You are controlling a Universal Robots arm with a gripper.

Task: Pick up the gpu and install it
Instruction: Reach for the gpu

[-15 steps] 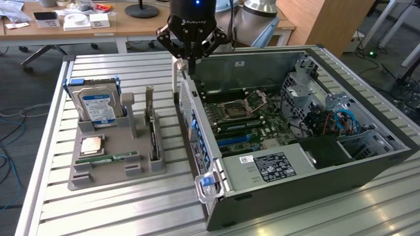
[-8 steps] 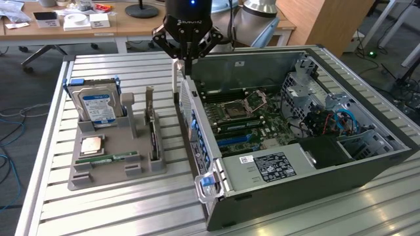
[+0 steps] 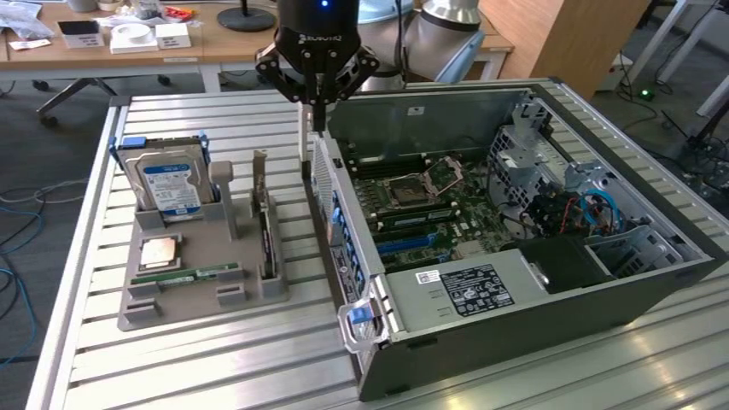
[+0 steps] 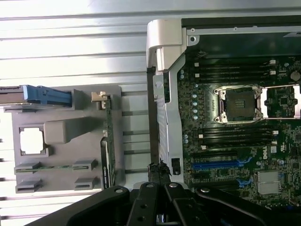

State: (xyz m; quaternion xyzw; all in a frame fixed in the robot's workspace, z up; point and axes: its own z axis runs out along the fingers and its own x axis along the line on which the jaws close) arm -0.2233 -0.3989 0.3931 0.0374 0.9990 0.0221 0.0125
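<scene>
The gpu (image 3: 266, 241) is a thin dark card standing on edge in a slot of the grey holder (image 3: 194, 301), its pale bracket (image 3: 259, 171) pointing up. In the wrist view the gpu (image 4: 107, 150) shows edge-on in the same holder (image 4: 61, 134). My black gripper (image 3: 317, 126) hangs shut above the far left corner of the open computer case (image 3: 456, 295), to the exterior view's right of the holder and apart from the card. The gripper (image 4: 157, 184) has its fingers closed together beside the case's rear wall. A blue slot (image 4: 218, 165) lies on the motherboard (image 3: 422, 196).
The holder also carries a silver hard drive (image 3: 169, 184) in a blue frame, a processor chip (image 3: 157, 253) and a green memory stick (image 3: 188, 275). Everything rests on a slatted metal table (image 3: 205, 376). Desks and an arm base stand behind, with cables on the floor at the sides.
</scene>
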